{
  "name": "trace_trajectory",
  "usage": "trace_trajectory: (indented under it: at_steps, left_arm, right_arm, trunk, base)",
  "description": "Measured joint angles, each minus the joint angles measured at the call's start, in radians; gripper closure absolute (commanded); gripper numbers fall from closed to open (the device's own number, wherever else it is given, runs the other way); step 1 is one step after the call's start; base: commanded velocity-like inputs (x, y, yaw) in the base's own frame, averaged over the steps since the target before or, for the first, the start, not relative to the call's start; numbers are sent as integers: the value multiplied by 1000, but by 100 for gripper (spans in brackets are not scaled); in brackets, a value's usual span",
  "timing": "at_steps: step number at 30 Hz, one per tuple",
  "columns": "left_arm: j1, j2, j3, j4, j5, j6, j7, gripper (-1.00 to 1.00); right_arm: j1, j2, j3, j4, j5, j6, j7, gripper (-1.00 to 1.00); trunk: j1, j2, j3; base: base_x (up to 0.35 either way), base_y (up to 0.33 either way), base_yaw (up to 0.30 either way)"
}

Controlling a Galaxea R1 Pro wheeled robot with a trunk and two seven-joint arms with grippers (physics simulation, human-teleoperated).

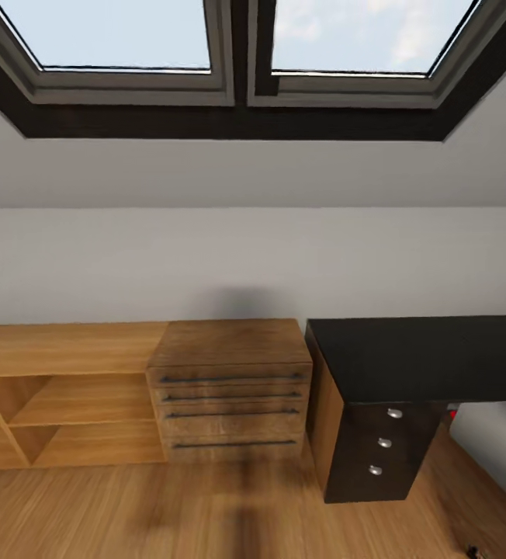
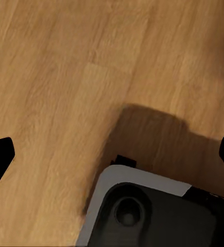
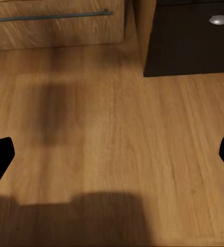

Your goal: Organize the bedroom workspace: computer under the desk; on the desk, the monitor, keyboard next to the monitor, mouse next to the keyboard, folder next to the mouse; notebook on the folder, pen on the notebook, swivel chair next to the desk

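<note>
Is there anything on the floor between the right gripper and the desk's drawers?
Nothing visible. In the right wrist view, bare wood floor runs from the right gripper up to the desk and its black drawers. The wooden chest stands beside them, off the path.

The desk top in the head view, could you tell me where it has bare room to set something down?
The visible stretch of the desk, from its corner beside the wooden chest to the picture's right edge, is bare. No crowded part shows.

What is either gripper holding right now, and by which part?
Nothing. The left gripper and right gripper are both open over bare light wooden floor.
</note>
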Motion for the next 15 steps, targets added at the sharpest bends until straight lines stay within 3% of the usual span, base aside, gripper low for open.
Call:
trace_trajectory:
  at_steps: [7, 15]
  left_arm:
    - [0, 10, -1, 6, 6, -85, -1, -100]
    - [0, 28, -1, 10, 7, -93, -2, -100]
  right_arm:
    - [0, 0, 6, 1, 11, -20, 1, -100]
    - [0, 0, 42, 9, 103, -25, 0, -100]
  trunk:
    - [0, 0, 0]
    - [0, 0, 0]
  base:
    - [0, 0, -287]
    - [0, 0, -287]
